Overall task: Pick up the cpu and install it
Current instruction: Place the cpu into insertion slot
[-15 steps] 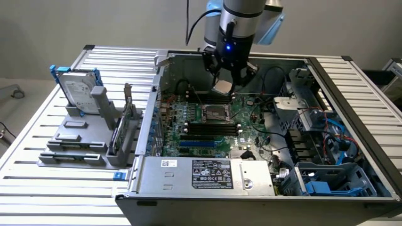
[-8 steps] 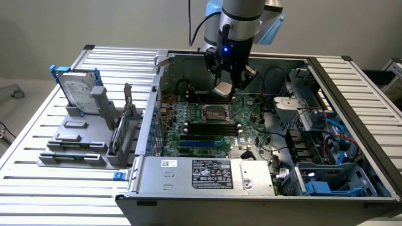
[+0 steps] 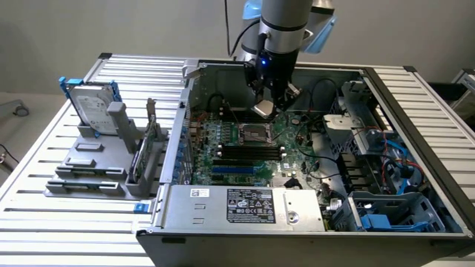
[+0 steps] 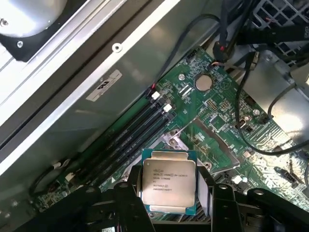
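The cpu point(image 4: 168, 181), a small flat square chip with a pale silver top and printed text, is held in my gripper point(image 4: 169, 193), whose black fingers point(image 4: 133, 191) close on its two sides. In the exterior view the cpu point(image 3: 264, 108) hangs tilted under the gripper point(image 3: 268, 103), above the open computer case and a little up and to the exterior view's right of the metal-framed socket point(image 3: 252, 132) on the green motherboard point(image 3: 293, 150). The wrist view shows the motherboard point(image 4: 212, 121) and its dark memory slots point(image 4: 130, 140) well below the chip.
The case walls point(image 3: 186, 111) ring the motherboard, with black cables point(image 3: 323, 89) and a drive cage point(image 3: 356, 122) to the exterior view's right. A power supply point(image 3: 245, 206) lies along the front. A hard drive with a blue bracket point(image 3: 93, 105) stands on a grey fixture point(image 3: 97, 167) outside.
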Available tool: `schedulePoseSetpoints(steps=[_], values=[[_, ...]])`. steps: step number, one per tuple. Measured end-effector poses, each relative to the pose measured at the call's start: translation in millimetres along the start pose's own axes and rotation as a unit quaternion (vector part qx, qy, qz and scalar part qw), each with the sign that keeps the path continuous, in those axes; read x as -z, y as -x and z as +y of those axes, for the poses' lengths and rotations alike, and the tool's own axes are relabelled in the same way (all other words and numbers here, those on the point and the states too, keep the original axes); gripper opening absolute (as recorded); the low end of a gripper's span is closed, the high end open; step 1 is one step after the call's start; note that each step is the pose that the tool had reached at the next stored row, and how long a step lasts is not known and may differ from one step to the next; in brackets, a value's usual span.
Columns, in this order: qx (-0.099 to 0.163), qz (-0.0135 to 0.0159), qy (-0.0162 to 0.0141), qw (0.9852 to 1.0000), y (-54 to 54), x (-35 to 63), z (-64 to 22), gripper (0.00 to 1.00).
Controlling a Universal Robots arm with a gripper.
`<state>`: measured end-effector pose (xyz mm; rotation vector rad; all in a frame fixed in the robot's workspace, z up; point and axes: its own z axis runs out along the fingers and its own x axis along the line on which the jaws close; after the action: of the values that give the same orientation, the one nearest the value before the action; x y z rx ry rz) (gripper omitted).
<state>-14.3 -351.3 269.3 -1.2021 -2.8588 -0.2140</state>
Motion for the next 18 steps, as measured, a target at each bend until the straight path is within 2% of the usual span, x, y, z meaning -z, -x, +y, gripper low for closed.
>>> schedulePoseSetpoints(steps=[4, 6, 10, 15, 18], values=[[-0.036, -0.0036, 0.0026, 0.9994, 0.4, -4.8, -0.5, 0.55], [-0.052, -0.0041, 0.0024, 0.9986, 0.5, -5.9, -0.6, 0.55], [-0.077, -0.0016, -0.0015, 0.997, 0.6, -6.7, -0.8, 0.55], [-0.108, 0.001, -0.0058, 0.9941, 0.6, -7.5, -0.9, 0.55], [-0.124, 0.0012, -0.0066, 0.9923, 0.6, -7.8, -1.0, 0.55]])
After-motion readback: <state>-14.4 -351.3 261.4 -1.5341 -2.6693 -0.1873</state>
